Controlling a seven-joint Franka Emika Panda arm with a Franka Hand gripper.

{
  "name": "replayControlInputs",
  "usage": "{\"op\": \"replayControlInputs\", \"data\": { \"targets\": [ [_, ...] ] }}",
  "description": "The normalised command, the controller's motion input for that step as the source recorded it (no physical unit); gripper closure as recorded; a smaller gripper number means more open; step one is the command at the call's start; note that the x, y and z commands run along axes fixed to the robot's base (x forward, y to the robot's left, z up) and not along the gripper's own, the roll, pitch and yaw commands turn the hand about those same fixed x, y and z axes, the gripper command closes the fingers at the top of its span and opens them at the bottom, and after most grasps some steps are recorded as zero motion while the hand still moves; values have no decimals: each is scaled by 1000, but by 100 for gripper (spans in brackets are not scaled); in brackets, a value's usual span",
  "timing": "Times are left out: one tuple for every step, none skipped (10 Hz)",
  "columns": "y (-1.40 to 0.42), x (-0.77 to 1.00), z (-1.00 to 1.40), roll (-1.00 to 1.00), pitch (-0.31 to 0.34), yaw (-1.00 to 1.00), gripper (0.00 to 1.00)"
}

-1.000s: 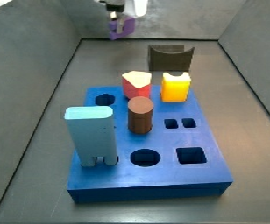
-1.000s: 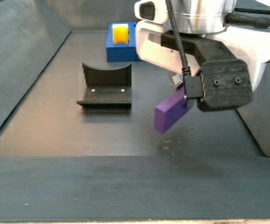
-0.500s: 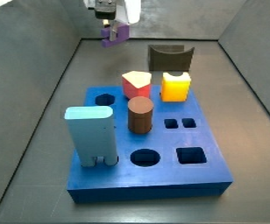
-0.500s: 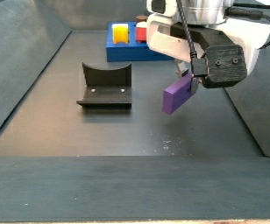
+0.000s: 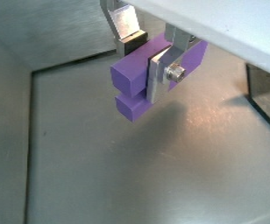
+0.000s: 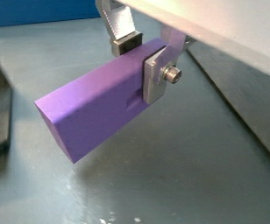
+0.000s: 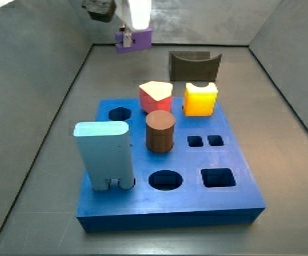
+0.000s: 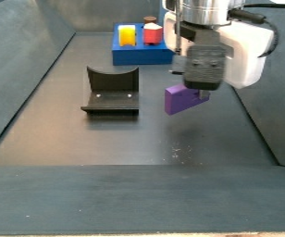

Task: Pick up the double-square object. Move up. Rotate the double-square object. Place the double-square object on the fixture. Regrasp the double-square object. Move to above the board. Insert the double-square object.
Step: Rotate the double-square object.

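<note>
My gripper [image 8: 197,81] is shut on the double-square object [image 8: 182,98], a flat purple block, and holds it in the air above the grey floor. Both wrist views show the silver fingers clamping its faces, the gripper [image 5: 145,56] with the purple block [image 5: 131,89] jutting out below, and the gripper [image 6: 145,58] with the long purple slab [image 6: 93,118] slanting away. The fixture [image 8: 110,90], a dark notched bracket, stands on the floor apart from the block. In a side view the block [image 7: 135,39] hangs behind the fixture [image 7: 193,66] and the blue board [image 7: 184,190].
On the board stand a yellow cube [image 7: 201,98], a red peg [image 7: 154,94], a brown cylinder [image 7: 160,132] and a tall light-blue block [image 7: 102,152]. Round and square holes [image 7: 218,179] lie open at its front. Sloped grey walls [image 7: 50,110] enclose the floor.
The wrist has turned with the purple block in it: the block hung aslant before and now shows its long side nearly level in a side view. The grip has stayed shut.
</note>
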Motion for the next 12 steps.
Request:
{"op": "replayControlInputs", "data": {
  "targets": [
    [17,2,4,-12,-2,-1000,100],
    [15,1,4,-14,-3,-1000,100],
    [14,1,3,-15,-3,-1000,100],
    [11,1,3,-18,-4,-1000,100],
    [9,0,3,-20,-4,-1000,100],
    [11,-1,2,-23,-4,-1000,100],
    [10,-1,2,-24,-4,-1000,100],
    [9,-2,2,-27,-5,-1000,100],
    [9,-2,1,-28,-5,-1000,100],
    [10,-3,1,-30,-5,-1000,100],
    [10,-4,1,-31,-5,-1000,100],
    [10,-4,1,-33,-5,-1000,100]
  ]
}}
